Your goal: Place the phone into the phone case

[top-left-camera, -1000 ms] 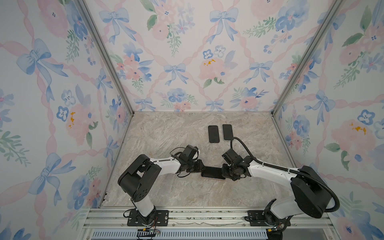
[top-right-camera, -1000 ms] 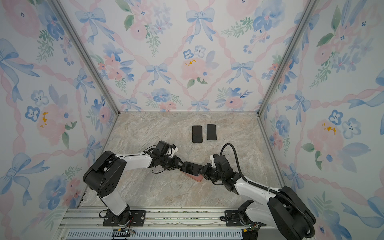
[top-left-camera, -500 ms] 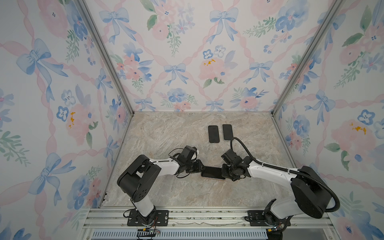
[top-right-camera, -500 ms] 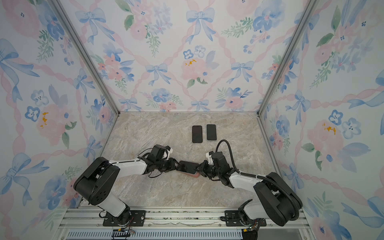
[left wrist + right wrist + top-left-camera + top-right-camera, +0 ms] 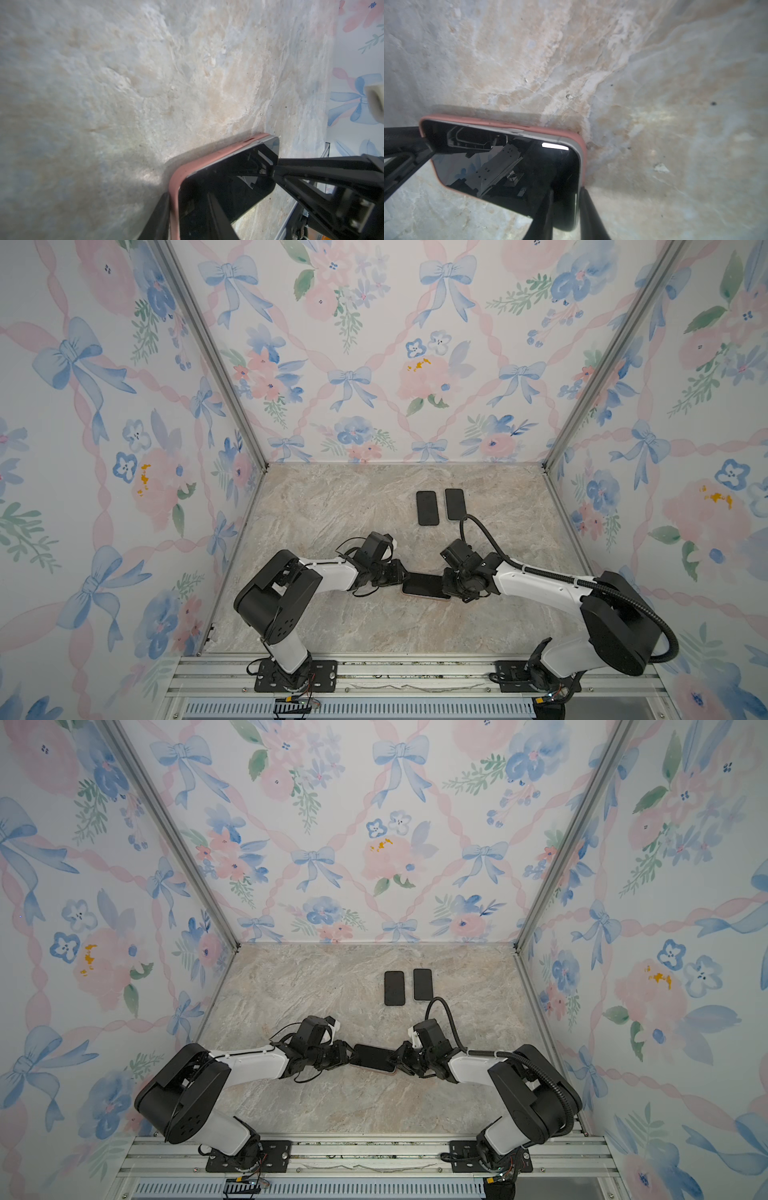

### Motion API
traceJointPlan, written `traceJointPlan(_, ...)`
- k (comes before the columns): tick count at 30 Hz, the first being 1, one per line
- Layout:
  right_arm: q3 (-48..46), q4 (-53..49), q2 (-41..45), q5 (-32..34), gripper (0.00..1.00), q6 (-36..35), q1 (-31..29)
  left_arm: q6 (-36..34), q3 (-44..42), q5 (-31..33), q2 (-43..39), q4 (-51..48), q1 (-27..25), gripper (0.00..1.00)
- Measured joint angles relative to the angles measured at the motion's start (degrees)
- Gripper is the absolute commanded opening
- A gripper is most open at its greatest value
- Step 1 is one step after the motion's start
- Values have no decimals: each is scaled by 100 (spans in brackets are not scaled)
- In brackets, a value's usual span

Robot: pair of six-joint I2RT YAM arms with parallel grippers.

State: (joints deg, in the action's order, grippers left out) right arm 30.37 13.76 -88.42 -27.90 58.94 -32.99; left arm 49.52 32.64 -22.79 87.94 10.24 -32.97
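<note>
The black phone lies in a pink phone case on the marble table, between both grippers. My left gripper is part open at its left end, one finger under the pink rim and one over the screen. My right gripper stands open at the right end. One of its fingers is over the screen and the other is outside the rim. At that near corner only the phone's silver edge shows, with no pink.
Two dark flat rectangles lie side by side at the back of the table. Flowered walls close in the left, back and right. An aluminium rail with both arm bases runs along the front.
My right gripper's fingers have come apart at the phone's right end. The phone and my left gripper have stayed where they were.
</note>
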Motion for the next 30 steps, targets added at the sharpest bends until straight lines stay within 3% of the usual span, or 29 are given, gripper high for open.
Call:
traceJointPlan(6, 358, -688, -2, 149, 47, -208, -15, 72, -63, -225, -15, 7, -111, 43)
traceJointPlan(17, 1025, -2472, 232, 1106, 64, -669, -391, 39, -114, -704, -61, 35, -44, 43)
traceJointPlan(30, 1794, -4019, 232, 2240, 80, -1128, -800, -511, 214, -667, -61, -570, 175, 45)
